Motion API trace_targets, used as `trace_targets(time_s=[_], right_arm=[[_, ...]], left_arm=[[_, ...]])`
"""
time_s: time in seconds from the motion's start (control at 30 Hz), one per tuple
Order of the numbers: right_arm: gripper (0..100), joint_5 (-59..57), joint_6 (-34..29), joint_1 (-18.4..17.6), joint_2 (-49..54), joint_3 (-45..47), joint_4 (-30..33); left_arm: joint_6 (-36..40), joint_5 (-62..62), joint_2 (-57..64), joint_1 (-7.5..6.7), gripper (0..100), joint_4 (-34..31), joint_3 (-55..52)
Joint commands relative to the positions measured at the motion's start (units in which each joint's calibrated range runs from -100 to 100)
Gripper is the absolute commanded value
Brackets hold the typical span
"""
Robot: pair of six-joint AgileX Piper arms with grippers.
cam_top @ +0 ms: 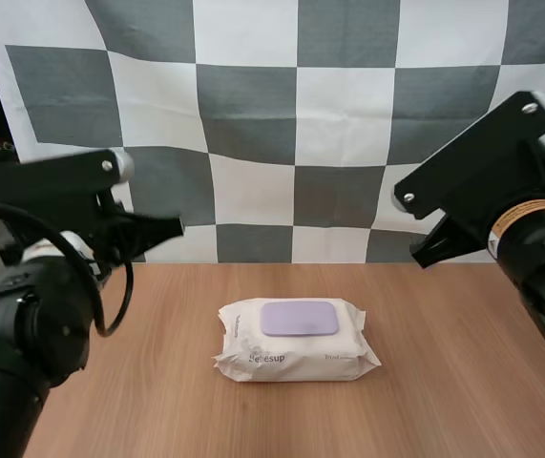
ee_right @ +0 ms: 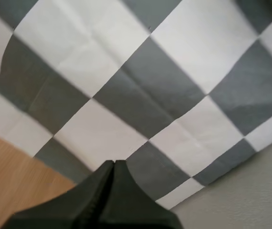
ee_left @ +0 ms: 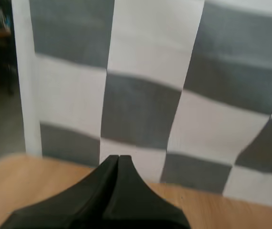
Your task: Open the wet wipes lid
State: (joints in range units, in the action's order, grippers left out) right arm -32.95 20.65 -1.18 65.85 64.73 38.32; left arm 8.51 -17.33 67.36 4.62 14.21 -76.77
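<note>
A white pack of wet wipes (cam_top: pixel 296 351) lies flat in the middle of the wooden table (cam_top: pixel 444 382), its lilac lid (cam_top: pixel 299 318) closed and facing up. My left gripper (cam_top: pixel 175 227) hangs above the table's back left, well left of the pack and clear of it. In the left wrist view its fingers (ee_left: pixel 118 160) lie together as one dark wedge, shut on nothing, over the table's far edge. My right gripper (cam_top: pixel 419 252) is raised at the back right, also away from the pack. Its fingers (ee_right: pixel 113 164) are shut too, with nothing between them.
Bare wood surrounds the pack on every side. Both arms' bulky bodies stand at the near left (cam_top: pixel 24 334) and near right (cam_top: pixel 539 258) of the table.
</note>
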Motion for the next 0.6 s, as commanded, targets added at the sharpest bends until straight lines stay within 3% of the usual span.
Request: trace_targets(time_s=[0.0, 0.1, 0.3, 0.4, 0.57], right_arm=[[0, -3.1, 23.6, -3.3, -6.5, 0.4, -23.7], [0, -4.3, 28.1, -5.6, -7.0, 0.8, -28.0], [0, -10.1, 28.9, -8.6, -12.8, 0.9, -29.0], [0, -10.1, 28.9, -8.6, -14.3, 0.9, -29.4], [0, -10.7, 28.9, -8.6, -14.6, 0.9, -29.8]], left_arm=[[-0.5, -7.5, -2.7, 0.01, 0, 7.9, -2.6], [-2.1, -7.5, -4.8, 0.01, 0, 11.8, -2.6], [-28.1, -18.8, -17.6, 0.01, 0, 38.2, 0.0], [-41.8, -24.9, -23.4, 0.01, 0, 44.8, 0.1], [-53.8, -26.6, -30.7, 0.01, 0, 48.5, 0.1]])
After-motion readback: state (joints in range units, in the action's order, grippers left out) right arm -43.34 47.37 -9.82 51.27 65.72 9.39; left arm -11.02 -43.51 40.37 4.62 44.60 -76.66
